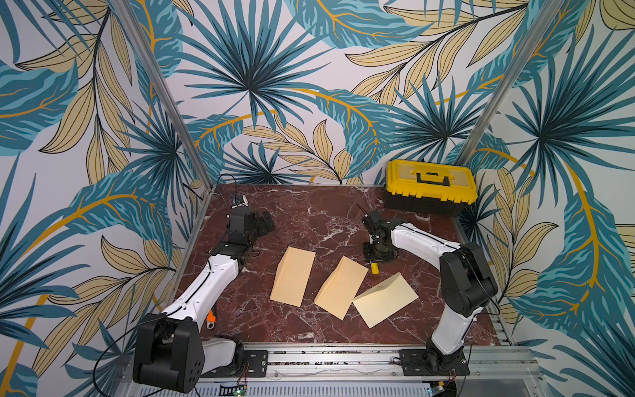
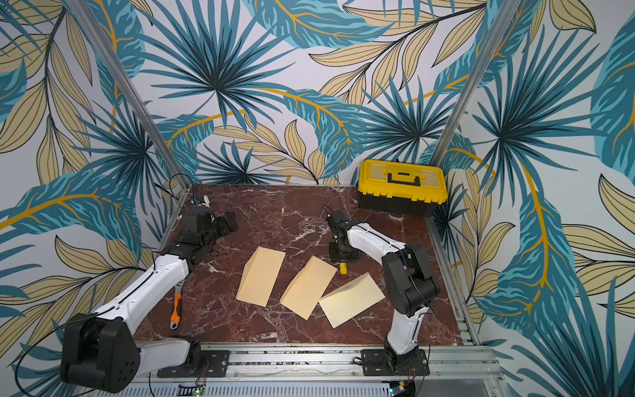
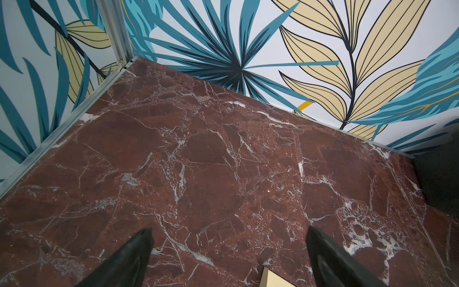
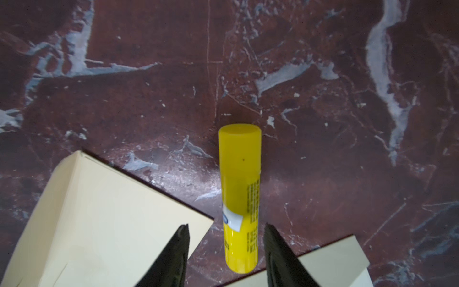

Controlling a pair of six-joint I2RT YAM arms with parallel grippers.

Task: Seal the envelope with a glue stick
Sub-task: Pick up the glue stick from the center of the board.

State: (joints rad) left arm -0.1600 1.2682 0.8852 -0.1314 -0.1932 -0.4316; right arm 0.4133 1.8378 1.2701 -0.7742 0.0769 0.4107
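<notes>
Bright even light, soft shadows, right wrist view slightly blurred

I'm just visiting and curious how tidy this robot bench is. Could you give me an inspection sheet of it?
Surface: red-brown marble table.
Job's things: three envelopes on the table; glue stick between two of them, capped.
Clutter: yellow toolbox at far corner; orange-handled wrench by left arm.
Grippers: left gripper open over bare table; right gripper open, straddling the glue stick.
Cables: black cable looping at left arm's base.
Surroundings: leaf-print walls, aluminium frame.

The marble table bears three envelopes, a glue stick, a wrench and a toolbox.
</notes>
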